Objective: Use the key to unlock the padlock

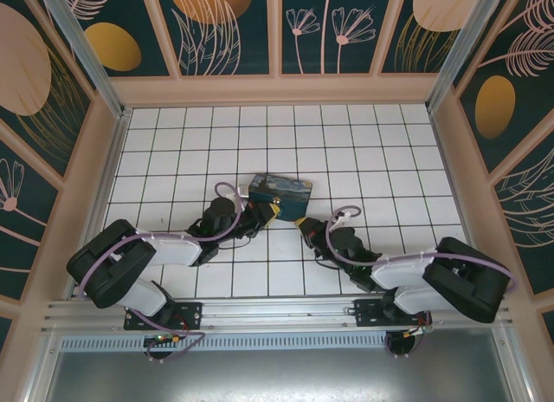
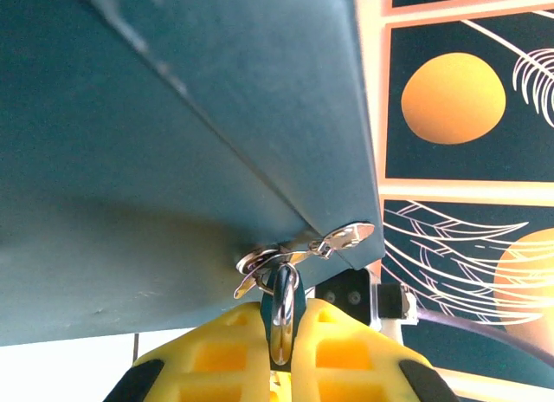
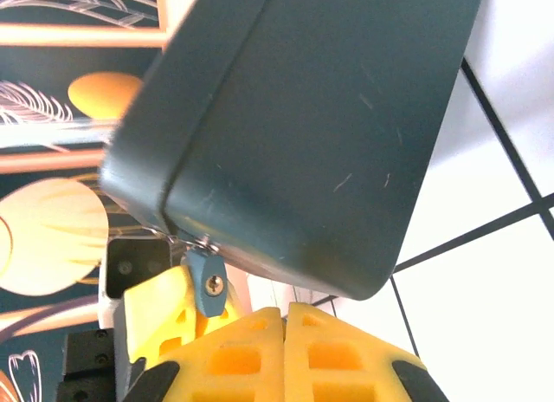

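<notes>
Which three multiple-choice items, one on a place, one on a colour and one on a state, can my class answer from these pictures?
1. Where is the small blue padlock with the brass keyhole?
A. Lying flat on a white tile.
B. Hanging at the lower edge of the dark teal box.
C. Fixed to the patterned back wall.

2. What colour are the left fingers and the right fingers?
A. Red.
B. Black.
C. Yellow.

3. What state are the left fingers in?
A. Shut on the padlock's blue body.
B. Spread wide apart.
C. Shut on a cloth.

Answers:
1 B: the right wrist view shows it hanging under the box's edge.
2 C: each wrist view shows yellow fingers.
3 A: the padlock's blue body is pinched between them.
</notes>
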You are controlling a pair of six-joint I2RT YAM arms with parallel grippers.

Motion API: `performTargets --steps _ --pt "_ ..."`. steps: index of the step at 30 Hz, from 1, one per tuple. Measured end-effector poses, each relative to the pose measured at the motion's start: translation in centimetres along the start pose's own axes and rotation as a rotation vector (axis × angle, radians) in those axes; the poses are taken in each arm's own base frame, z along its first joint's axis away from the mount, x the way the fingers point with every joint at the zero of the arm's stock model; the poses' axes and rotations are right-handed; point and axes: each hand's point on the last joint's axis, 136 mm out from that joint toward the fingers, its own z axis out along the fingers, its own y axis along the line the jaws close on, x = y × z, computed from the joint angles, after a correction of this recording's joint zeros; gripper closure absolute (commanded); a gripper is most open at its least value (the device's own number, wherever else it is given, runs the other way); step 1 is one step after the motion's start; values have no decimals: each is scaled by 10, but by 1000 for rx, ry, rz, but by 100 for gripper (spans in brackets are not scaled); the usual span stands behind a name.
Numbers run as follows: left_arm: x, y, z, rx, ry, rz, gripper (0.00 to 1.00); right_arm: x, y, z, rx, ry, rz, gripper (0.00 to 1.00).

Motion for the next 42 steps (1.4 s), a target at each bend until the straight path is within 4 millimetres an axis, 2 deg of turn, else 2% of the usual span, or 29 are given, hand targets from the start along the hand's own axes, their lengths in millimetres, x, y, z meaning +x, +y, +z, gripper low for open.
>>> performTargets --steps 8,16,26,42 --pt "-4 4 -1 -11 -25 -15 100 -9 2 -4 22 -77 15 100" --pt "-8 7 -3 -19 -52 -32 100 -5 -1 9 52 -103 22 100" --pt "-10 8 -5 -21 -72 -48 100 1 8 24 43 -113 33 100" --pt "-12 7 -7 -19 -84 -51 100 5 12 38 38 -115 42 100"
